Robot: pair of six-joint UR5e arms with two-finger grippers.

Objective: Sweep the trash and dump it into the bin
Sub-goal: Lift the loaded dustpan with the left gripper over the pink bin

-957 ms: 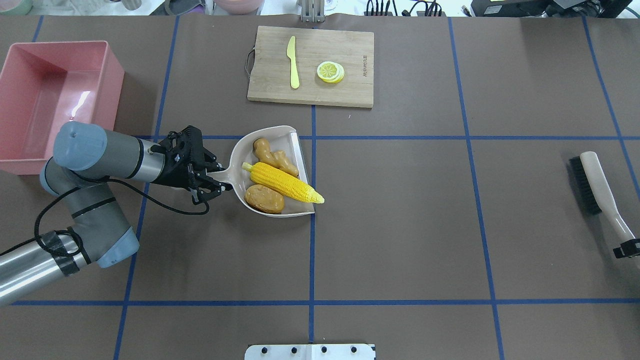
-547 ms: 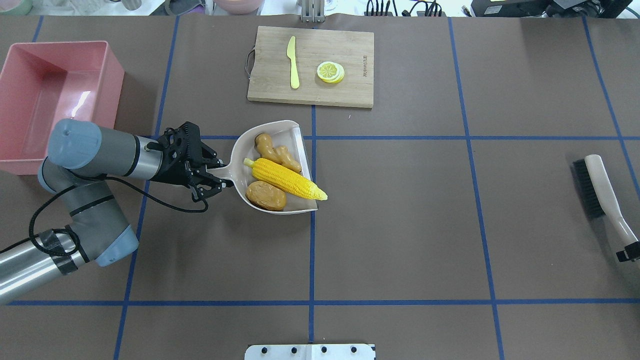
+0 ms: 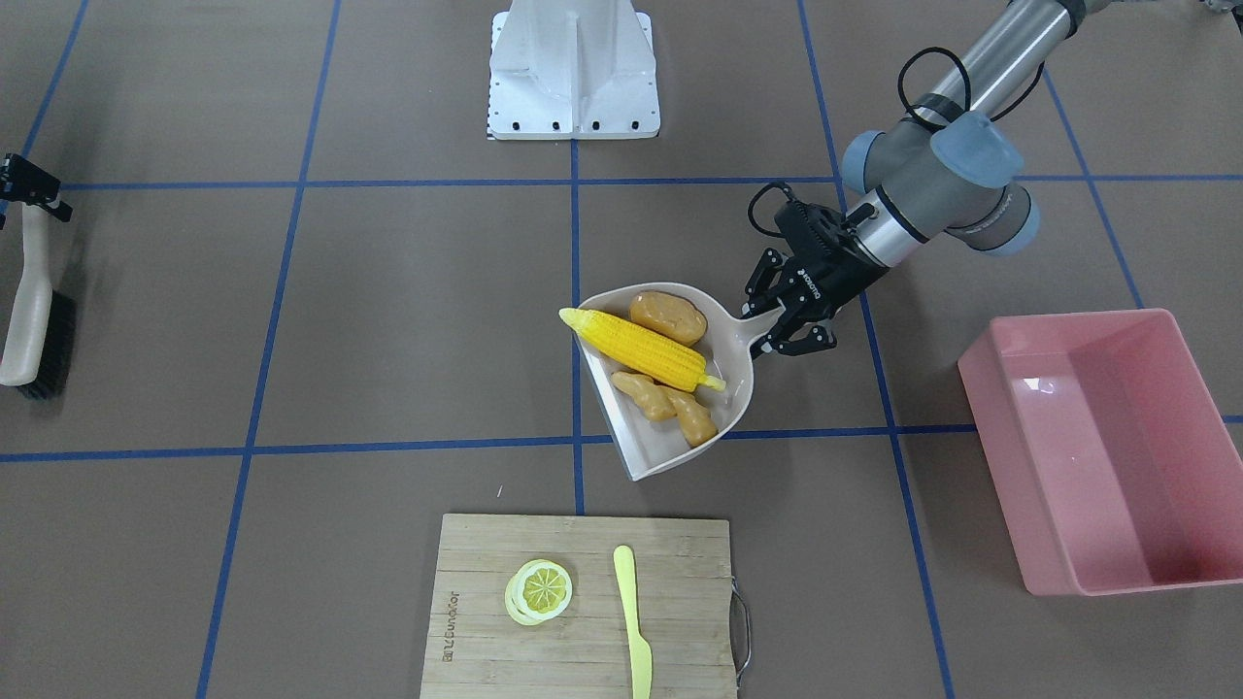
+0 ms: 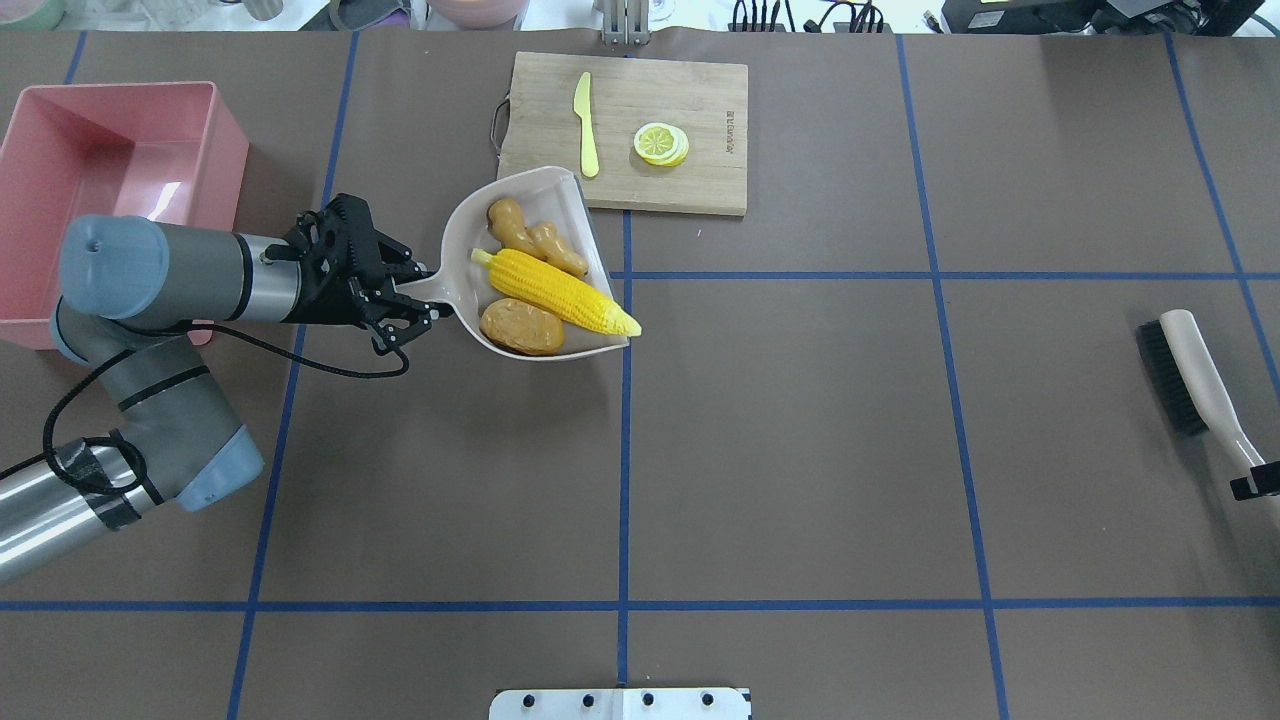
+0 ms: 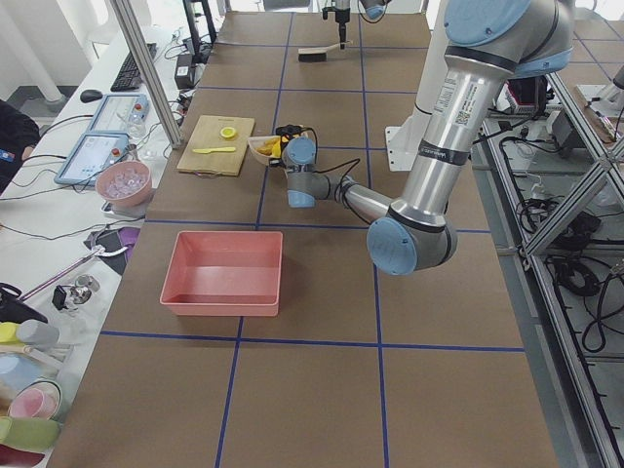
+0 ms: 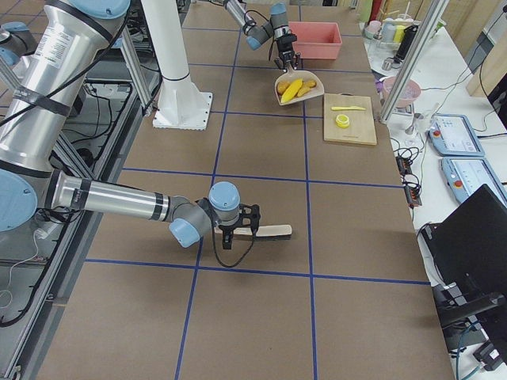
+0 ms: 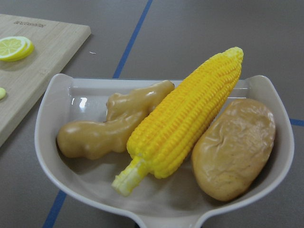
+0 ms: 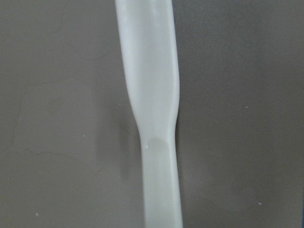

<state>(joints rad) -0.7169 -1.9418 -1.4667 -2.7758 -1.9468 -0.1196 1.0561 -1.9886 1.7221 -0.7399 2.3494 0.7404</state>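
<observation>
Fingers [image 4: 405, 328] of my left gripper [image 4: 425, 297] clamp the dustpan [image 4: 555, 200] handle | corn [image 4: 555, 292], potato [image 4: 521, 327], ginger [image 4: 530, 240] lie inside it | bin [image 4: 60, 200] at its 9 o'clock, apart | right gripper [image 4: 1255, 487] lets go of brush [image 4: 1190, 370].

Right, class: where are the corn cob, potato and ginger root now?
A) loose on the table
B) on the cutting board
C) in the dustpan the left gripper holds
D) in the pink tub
C: corn cob, potato and ginger root lie in the dustpan, its handle in the left gripper; the pink tub is empty.
</observation>
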